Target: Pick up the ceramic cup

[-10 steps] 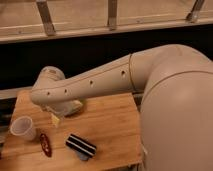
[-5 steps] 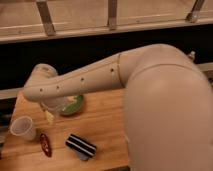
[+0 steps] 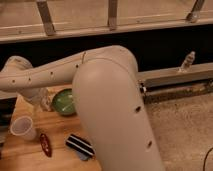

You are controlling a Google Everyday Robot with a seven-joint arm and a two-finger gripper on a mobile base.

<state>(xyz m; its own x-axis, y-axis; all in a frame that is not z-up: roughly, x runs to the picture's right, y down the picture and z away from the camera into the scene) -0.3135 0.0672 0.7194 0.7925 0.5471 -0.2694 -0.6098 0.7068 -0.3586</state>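
The ceramic cup (image 3: 22, 127) is small, plain and white, and stands upright at the left edge of the wooden table (image 3: 30, 157). My arm reaches across the view from the right to the far left. Its wrist bends down to the gripper (image 3: 43, 101), which hangs over the table between the cup and the green bowl (image 3: 64, 102). The gripper is above and to the right of the cup, apart from it. The arm hides part of the gripper.
A red oblong object (image 3: 45, 144) lies just right of the cup. A black and white striped object (image 3: 80, 145) lies near the table's front. My upper arm covers the table's right part. A slim bottle (image 3: 187, 61) stands on a ledge at the far right.
The arm has swung further left and now fills less of the view. The gripper has moved left and back, toward the bowl's left side. The cup has not moved.
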